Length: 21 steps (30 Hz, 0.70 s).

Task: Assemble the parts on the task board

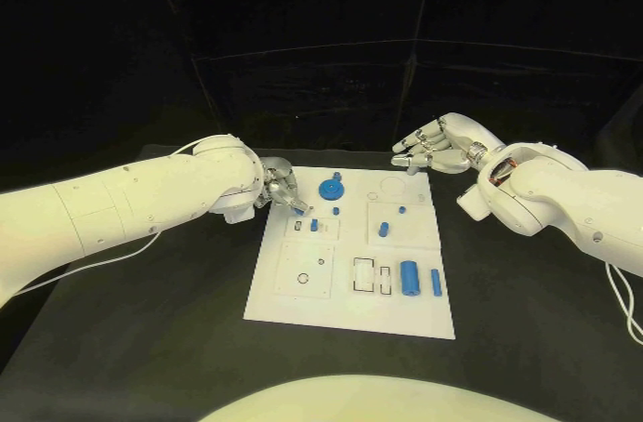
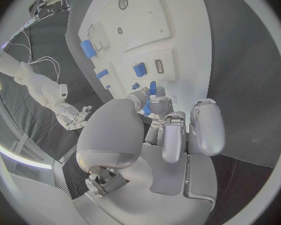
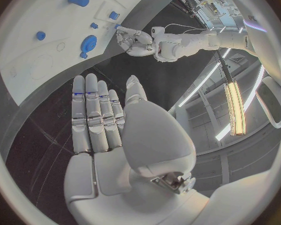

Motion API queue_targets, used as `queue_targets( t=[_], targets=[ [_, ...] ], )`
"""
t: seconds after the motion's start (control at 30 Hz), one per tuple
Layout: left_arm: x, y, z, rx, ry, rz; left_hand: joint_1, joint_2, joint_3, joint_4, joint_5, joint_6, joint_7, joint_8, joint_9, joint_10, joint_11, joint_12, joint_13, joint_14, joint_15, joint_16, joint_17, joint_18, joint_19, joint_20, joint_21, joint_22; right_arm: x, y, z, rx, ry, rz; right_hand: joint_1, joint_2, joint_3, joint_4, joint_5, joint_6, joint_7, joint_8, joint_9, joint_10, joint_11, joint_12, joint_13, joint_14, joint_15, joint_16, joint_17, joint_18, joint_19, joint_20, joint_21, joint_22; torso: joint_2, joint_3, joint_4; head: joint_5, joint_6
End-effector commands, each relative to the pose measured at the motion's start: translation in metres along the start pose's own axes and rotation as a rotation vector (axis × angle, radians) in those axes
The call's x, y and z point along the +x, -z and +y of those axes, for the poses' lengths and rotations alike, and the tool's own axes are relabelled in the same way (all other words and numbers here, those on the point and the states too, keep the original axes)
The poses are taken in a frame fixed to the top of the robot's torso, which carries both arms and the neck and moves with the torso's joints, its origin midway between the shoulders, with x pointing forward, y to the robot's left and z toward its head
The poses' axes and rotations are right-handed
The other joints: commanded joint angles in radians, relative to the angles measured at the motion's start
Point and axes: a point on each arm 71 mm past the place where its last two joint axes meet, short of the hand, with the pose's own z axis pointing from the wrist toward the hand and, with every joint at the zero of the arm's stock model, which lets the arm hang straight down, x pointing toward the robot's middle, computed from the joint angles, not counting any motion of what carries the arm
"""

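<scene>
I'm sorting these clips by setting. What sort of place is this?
Probably a robotics lab test bench: a black table against dark drapes, a white task board with small blue parts, and strip lights and equipment racks in the right wrist view.

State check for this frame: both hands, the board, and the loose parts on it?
left hand: pinches a small blue part over the task board
right hand: open, holds nothing, off the board
blue disc: lies on board
blue cylinder: lies on its side
</scene>
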Motion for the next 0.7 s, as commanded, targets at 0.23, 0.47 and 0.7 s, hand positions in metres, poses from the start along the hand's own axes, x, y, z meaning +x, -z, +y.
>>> queue_targets(
  t=[0.23, 0.47, 0.7],
  targets=[
    [0.003, 0.002, -0.002, 0.0, -0.023, -0.017, 0.004, -0.006, 0.109, -0.099, 0.003, 0.007, -0.003, 0.007, 0.001, 0.014, -0.002, 0.005, 0.003, 0.102, -0.005, 0.003, 0.263, 0.001, 0.006, -0.003, -0.001, 0.002, 0.0, -0.001, 0.002, -0.012, -0.005, 0.008, -0.002, 0.008, -0.004, -0.002, 0.006, -0.005, 0.001, 0.0, 0.0, -0.007, -0.002, 0.001, -0.001, -0.005, 0.003, -0.006, -0.001, 0.003, 0.0, 0.009, -0.006, -0.001, 0.001, 0.0006, -0.0026, 0.006, -0.003],
    [0.007, 0.003, -0.002, -0.018, -0.045, 0.025, 0.002, -0.01, 0.119, -0.103, 0.004, 0.007, -0.003, 0.008, 0.002, 0.015, -0.003, 0.005, 0.003, 0.102, -0.006, 0.003, 0.263, 0.001, 0.006, -0.003, -0.001, 0.001, 0.0, -0.001, 0.002, -0.012, -0.005, 0.009, -0.002, 0.008, -0.004, -0.002, 0.006, -0.005, 0.001, 0.0, 0.0, -0.007, -0.002, 0.001, -0.001, -0.005, 0.003, -0.006, -0.001, 0.003, 0.0, 0.009, -0.006, -0.001, 0.001, 0.0002, -0.0008, 0.006, -0.006],
    [0.011, 0.004, -0.001, -0.03, -0.059, 0.053, -0.001, -0.015, 0.131, -0.106, 0.004, 0.008, -0.003, 0.009, 0.003, 0.016, -0.003, 0.005, 0.002, 0.102, -0.006, 0.003, 0.263, 0.001, 0.006, -0.004, -0.001, 0.002, 0.001, -0.001, 0.002, -0.012, -0.005, 0.009, -0.002, 0.008, -0.004, -0.002, 0.006, -0.005, 0.001, 0.0, 0.0, -0.007, -0.002, 0.001, -0.001, -0.005, 0.003, -0.006, -0.001, 0.003, 0.0, 0.009, -0.006, -0.001, 0.001, 0.0003, -0.0018, 0.008, -0.009]
  ],
)
